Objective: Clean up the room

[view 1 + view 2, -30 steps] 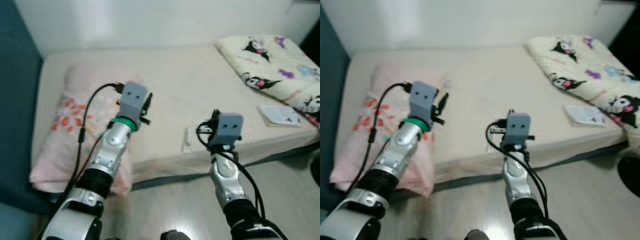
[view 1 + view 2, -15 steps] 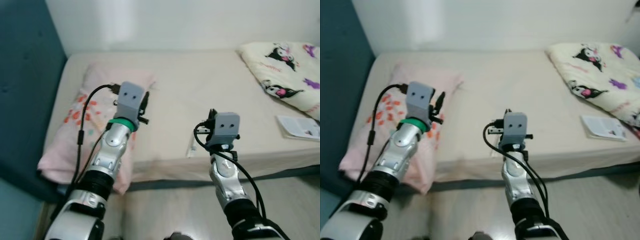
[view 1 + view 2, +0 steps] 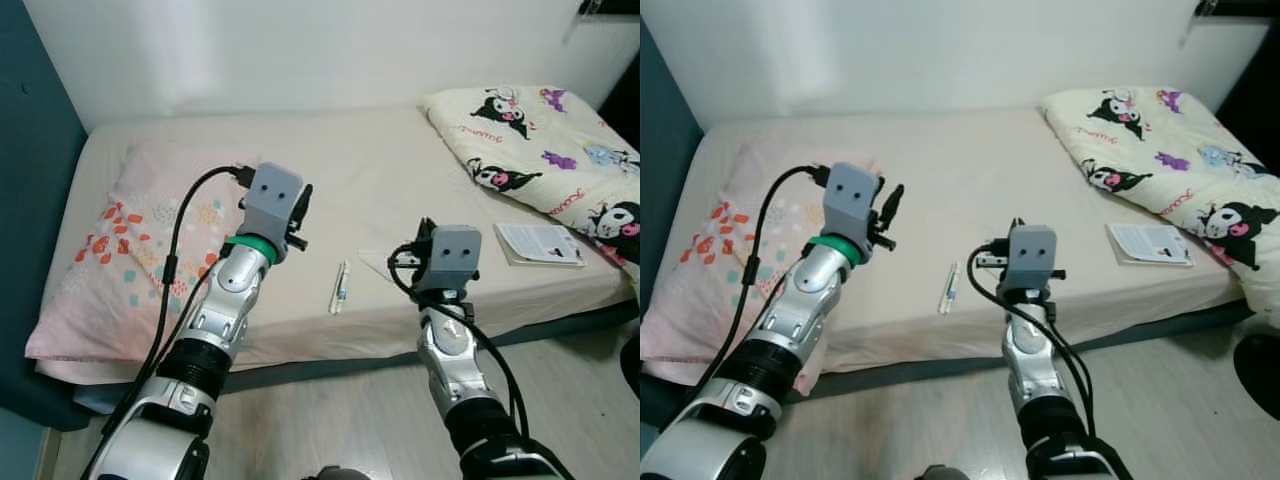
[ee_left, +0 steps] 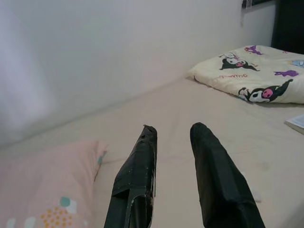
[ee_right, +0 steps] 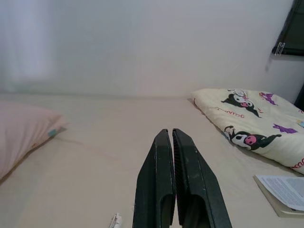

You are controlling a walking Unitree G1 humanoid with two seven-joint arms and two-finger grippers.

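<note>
A beige bed [image 3: 380,170] stands in front of me. On it, near the front edge, lies a small white tube [image 3: 340,287] between my two raised arms. My left gripper [image 4: 173,129] hovers open above the bed beside the pink patterned pillow [image 3: 130,250], holding nothing. The right gripper [image 5: 169,131] is shut and empty, held over the bed's front edge just right of the tube [image 5: 115,221]. A thin booklet [image 3: 540,243] lies at the right, next to a cream blanket with cartoon prints [image 3: 530,140].
A dark blue headboard [image 3: 30,200] borders the bed on the left and a white wall [image 3: 300,50] runs behind it. Light wooden floor [image 3: 350,420] lies under my arms. A dark round object [image 3: 632,365] sits at the right edge.
The whole picture swung right and then back left as the camera moved. Both arms keep much the same pose. Nothing on the bed has visibly shifted.
</note>
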